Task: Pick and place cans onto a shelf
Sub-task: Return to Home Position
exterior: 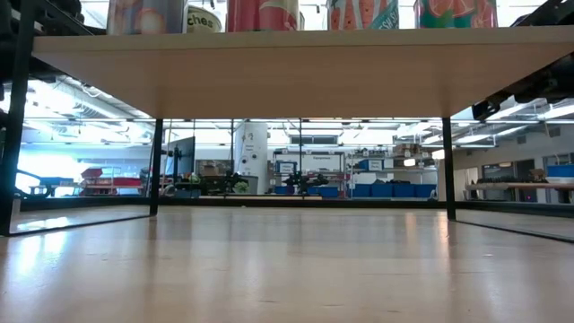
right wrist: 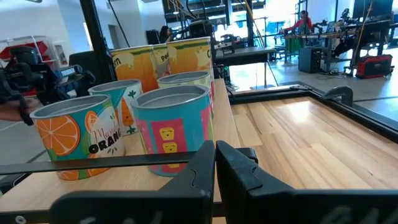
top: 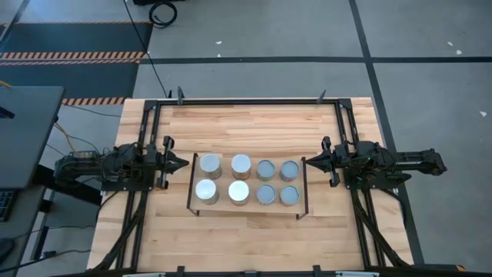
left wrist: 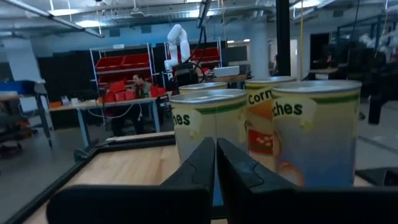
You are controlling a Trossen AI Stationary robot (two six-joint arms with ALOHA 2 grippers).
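Several cans with silvery lids stand upright in two rows on the low light-wood shelf [top: 247,209] at mid-table; the larger ones [top: 211,165] are at its left, the smaller ones [top: 289,171] at its right. In the low view their bases [exterior: 260,13] show on the shelf board [exterior: 296,72]. My left gripper [top: 187,164] is shut and empty just left of the shelf, facing the cans [left wrist: 205,121]. My right gripper [top: 307,161] is shut and empty just right of the shelf, facing the colourful cans [right wrist: 171,124].
Black rails [top: 246,101] frame the wooden tabletop [top: 246,123]. The shelf's black end frames [top: 191,185] stand close to each gripper's tip. Bare wood lies at the far and near sides of the shelf. People show in the room far beyond the table [right wrist: 303,22].
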